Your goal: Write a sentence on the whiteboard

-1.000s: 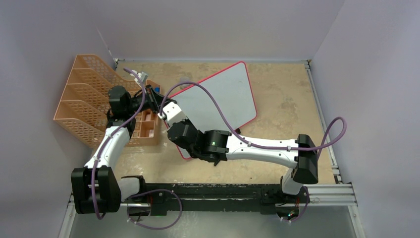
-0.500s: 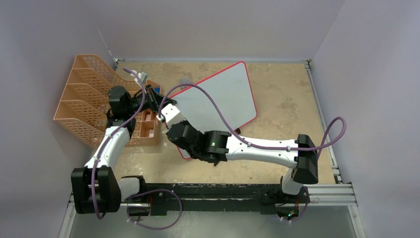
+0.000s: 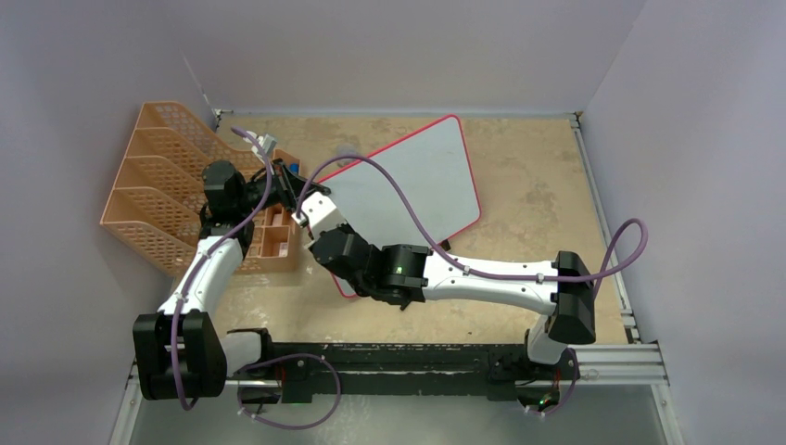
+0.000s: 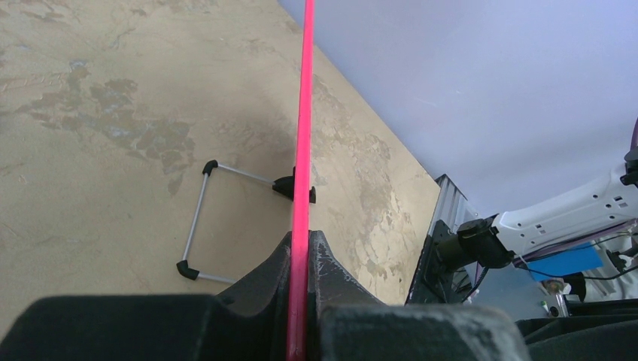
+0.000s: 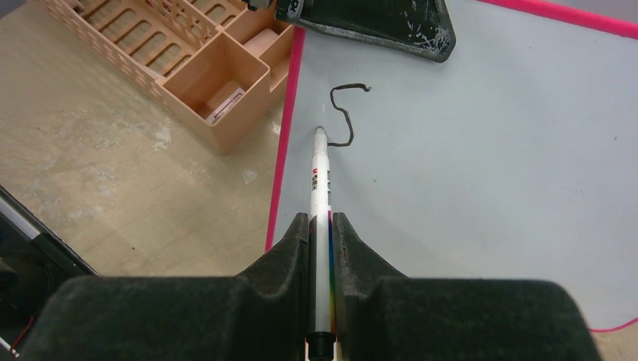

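The whiteboard point(image 3: 422, 176), pale with a red-pink frame, stands tilted at the middle of the table. My left gripper point(image 4: 301, 244) is shut on its red edge point(image 4: 304, 113), at the board's left side point(image 3: 295, 190). My right gripper point(image 5: 322, 226) is shut on a white marker point(image 5: 321, 180). The marker's tip touches the board point(image 5: 489, 150) near its left edge. Of the sentence, one curved black stroke like an S point(image 5: 344, 113) shows just beyond the tip. A left finger point(image 5: 376, 26) shows at the top of the right wrist view.
An orange mesh file rack point(image 3: 153, 185) stands at the far left. An orange compartment tray point(image 5: 218, 83) sits against the board's left edge. The board's wire foot point(image 4: 197, 218) rests on the table behind it. A metal rail point(image 3: 602, 222) runs along the right side.
My right gripper has shifted slightly to the left with the marker. The left arm and the board have stayed still.
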Robot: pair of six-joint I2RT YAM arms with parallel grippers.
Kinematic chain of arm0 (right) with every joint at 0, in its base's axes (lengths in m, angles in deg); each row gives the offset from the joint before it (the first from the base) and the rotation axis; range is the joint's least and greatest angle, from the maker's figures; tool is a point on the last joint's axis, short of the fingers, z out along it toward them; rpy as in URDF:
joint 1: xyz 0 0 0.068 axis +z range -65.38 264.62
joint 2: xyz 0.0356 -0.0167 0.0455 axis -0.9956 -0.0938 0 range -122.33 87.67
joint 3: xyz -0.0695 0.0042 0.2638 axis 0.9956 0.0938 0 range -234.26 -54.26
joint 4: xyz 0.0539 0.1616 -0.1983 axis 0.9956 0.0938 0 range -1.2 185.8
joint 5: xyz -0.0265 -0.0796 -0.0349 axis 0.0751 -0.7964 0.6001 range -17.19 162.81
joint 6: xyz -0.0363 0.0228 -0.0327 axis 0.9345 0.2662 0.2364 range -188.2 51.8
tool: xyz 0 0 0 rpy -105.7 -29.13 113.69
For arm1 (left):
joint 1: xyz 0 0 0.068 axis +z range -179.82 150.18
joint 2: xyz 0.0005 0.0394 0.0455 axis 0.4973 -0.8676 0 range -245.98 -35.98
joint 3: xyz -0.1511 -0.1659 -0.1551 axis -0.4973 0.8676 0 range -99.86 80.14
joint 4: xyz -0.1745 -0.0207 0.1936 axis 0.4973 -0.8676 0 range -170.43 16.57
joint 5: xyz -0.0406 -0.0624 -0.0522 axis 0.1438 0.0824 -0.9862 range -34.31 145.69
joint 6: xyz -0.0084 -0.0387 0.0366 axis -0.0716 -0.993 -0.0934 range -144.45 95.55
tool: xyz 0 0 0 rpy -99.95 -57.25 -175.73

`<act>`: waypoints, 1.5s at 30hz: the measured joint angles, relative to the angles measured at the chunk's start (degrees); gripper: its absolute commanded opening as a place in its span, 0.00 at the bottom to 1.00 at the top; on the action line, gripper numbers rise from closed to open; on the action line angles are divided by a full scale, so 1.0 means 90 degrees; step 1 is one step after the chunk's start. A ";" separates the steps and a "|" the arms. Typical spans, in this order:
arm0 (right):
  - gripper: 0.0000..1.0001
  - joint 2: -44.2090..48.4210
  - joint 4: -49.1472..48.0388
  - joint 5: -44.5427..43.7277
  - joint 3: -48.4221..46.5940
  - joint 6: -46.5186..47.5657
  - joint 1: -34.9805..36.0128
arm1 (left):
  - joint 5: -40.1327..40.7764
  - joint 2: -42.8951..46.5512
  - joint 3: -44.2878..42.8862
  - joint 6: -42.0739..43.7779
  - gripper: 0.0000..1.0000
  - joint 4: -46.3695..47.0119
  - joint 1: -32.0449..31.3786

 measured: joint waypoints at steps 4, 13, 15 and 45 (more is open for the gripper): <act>0.00 0.0044 -0.0073 0.0010 0.0002 -0.0002 0.0000 | -0.0012 0.0000 0.0000 -0.0002 0.00 0.0015 0.0000; 0.00 0.0712 -0.0068 0.0010 0.0282 -0.0070 -0.0005 | -0.0017 0.0000 0.0002 -0.0002 0.00 0.0017 0.0000; 0.00 0.0741 -0.0073 0.0007 0.0299 -0.0100 -0.0029 | -0.0017 0.0000 0.0002 -0.0002 0.00 0.0017 0.0000; 0.00 0.0498 -0.0107 0.0165 0.0406 -0.0189 -0.0248 | -0.0017 0.0000 0.0002 -0.0002 0.00 0.0017 0.0000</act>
